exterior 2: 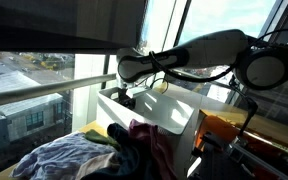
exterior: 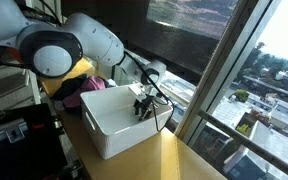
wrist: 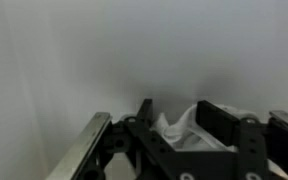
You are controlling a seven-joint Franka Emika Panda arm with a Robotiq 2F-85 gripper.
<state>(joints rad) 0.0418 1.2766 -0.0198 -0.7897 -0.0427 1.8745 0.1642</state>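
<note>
One black two-finger gripper, down inside big white box-shaped plastic bin, near one short end of bin. Hangs from fat white robot arm, bent over bin rim. Same in both exterior views: gripper low in bin, arm above bin.

In wrist view: small white crumpled cloth inside bin, right betw. black fingers. Gripper jaws abt half way in, cloth touching inner sides. Can't tell if squeezed tight or just loose betw. them. Plain white bin wall behind cloth.

Outside bin: pink & black pile of soft clothes, just beside one of bin's long sides. Same pile closer in an exterior view, w/ grey striped, dark & dark-red bits, just beside bin. Under bin: light wooden tabletop. Next to bin's short end: tall glass window, v. near.
</note>
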